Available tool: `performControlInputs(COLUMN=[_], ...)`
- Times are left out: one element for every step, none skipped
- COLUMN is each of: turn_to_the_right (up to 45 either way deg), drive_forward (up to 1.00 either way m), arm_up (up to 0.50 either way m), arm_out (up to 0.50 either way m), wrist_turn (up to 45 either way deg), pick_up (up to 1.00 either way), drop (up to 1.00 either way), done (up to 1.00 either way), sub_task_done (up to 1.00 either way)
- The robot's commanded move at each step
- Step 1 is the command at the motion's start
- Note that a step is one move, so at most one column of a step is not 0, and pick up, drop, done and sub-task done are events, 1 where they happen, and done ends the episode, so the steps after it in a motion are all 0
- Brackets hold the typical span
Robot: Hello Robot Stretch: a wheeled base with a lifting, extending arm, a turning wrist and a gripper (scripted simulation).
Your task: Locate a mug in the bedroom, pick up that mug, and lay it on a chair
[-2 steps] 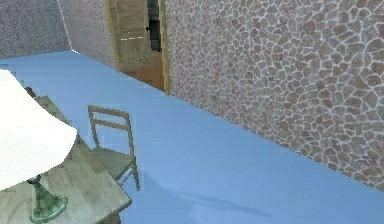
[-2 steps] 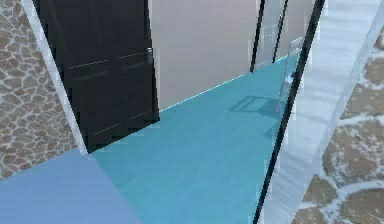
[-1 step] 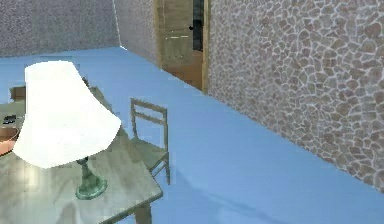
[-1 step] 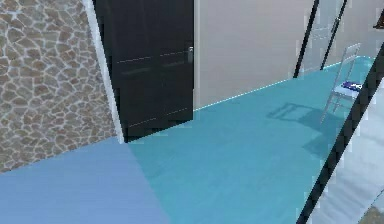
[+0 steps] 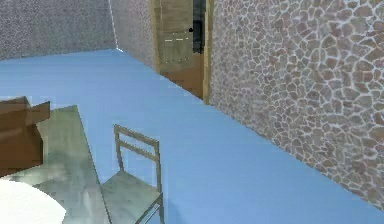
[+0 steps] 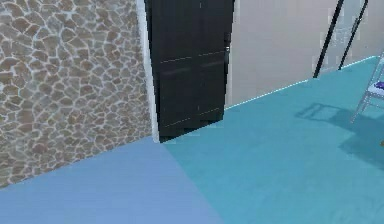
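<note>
A pale wooden chair [image 5: 133,178] with a slatted back stands at the forward view's lower left, pushed up beside a grey-green table [image 5: 62,160]. On the table's left end lies a brown cardboard box [image 5: 20,130]. In the arm side view, part of another chair [image 6: 374,88] with light metal legs shows at the right edge.
Blue floor [image 5: 180,110] stretches ahead to an open wooden doorway [image 5: 183,45] in a stone-patterned wall [image 5: 300,80]. A white round shape [image 5: 25,205] sits at the bottom left corner. In the arm side view a dark door [image 6: 192,62] stands beside a stone wall [image 6: 65,80], with teal floor [image 6: 280,150] beyond.
</note>
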Motion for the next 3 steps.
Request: performControlInputs(turn_to_the_right=[-45.0,-45.0,-45.0], drive_forward=[0.00,0.00,0.00], arm_up=[0.00,0.00,0.00], arm_out=[0.00,0.00,0.00], wrist_turn=[0.0,0.0,0.0], pick_up=[0.00,0.00,0.00], drop=[0.00,0.00,0.00], done=[0.00,0.00,0.00], sub_task_done=[0.00,0.00,0.00])
